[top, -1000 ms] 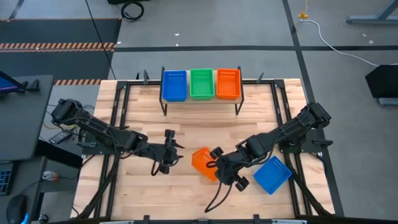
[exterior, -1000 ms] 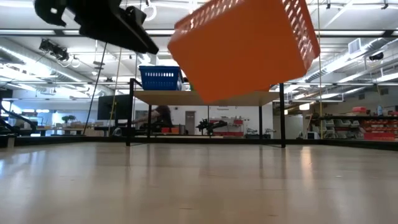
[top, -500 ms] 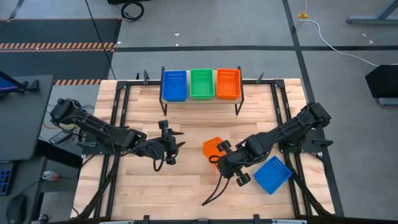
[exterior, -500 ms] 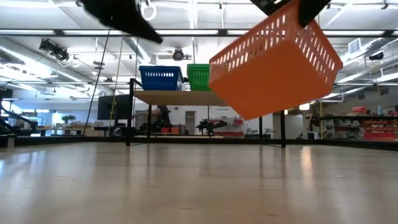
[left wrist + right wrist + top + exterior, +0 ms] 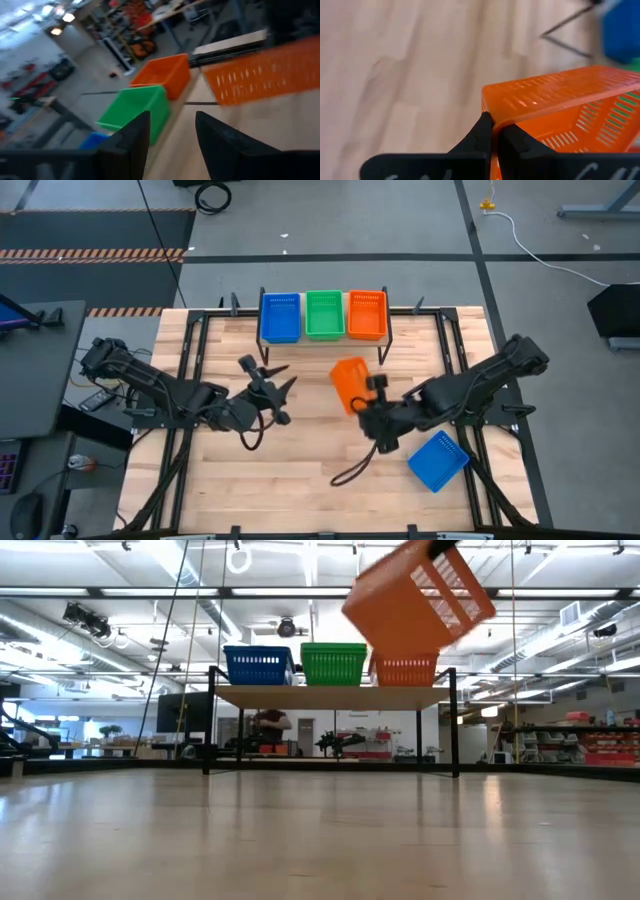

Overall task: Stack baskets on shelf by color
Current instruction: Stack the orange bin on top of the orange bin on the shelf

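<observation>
Carrying: the right gripper [image 5: 368,392] has its fingers pinched onto one wall of an orange basket [image 5: 349,383], which hangs tilted in the air just short of the shelf [image 5: 322,340].

Shelf stock: a blue basket [image 5: 280,316], a green basket [image 5: 324,314] and an orange basket on the shelf [image 5: 367,314], side by side in that order. How many are nested in each pile you cannot tell from any view.

Table stock: a second blue basket [image 5: 437,460] lies near the right arm's base, apart from everything else.

Left gripper [image 5: 272,383]: hovers over the table in front of the shelf, fingers parted, holding nothing.

Step in hand, as you may judge it: delivering the orange item to its pile. The next move calls for levelling it and lining it up above its match before you let go.

Hidden: the left gripper is absent from the low view.
</observation>
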`<move>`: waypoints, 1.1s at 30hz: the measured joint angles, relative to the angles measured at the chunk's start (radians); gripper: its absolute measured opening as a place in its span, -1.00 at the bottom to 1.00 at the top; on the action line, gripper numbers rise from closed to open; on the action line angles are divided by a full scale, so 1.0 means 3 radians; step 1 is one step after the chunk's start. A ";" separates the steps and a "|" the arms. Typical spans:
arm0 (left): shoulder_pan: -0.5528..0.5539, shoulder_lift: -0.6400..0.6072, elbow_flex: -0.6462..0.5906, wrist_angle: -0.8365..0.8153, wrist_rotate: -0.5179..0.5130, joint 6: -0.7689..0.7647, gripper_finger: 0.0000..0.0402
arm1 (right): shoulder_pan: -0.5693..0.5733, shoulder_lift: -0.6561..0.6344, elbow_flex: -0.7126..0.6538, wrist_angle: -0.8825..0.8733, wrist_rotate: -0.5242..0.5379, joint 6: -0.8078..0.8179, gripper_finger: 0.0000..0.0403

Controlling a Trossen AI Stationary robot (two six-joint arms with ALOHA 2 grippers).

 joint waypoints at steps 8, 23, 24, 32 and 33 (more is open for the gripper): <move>0.0058 0.0003 0.0029 -0.0006 -0.0128 -0.0052 -0.22 | -0.0227 -0.0395 0.0000 0.0024 0.0571 0.0145 -0.92; 0.0140 -0.0009 0.0029 -0.0249 0.0416 -0.0010 -0.24 | -0.1050 -0.0585 0.0000 0.0218 0.0603 -0.0001 -0.92; 0.0145 -0.0027 0.0027 -0.0336 0.0416 -0.0037 -0.24 | -0.1109 -0.0585 0.0000 0.0218 0.0603 -0.0003 -0.92; 0.0144 -0.0035 0.0025 -0.0539 0.0450 -0.0234 -0.25 | -0.1516 -0.0585 0.0000 0.0226 0.0572 -0.0220 -0.92; 0.0144 -0.0034 0.0025 -0.0542 0.0453 -0.0235 -0.25 | -0.1546 -0.0585 0.0000 0.0228 0.0565 -0.0262 -0.92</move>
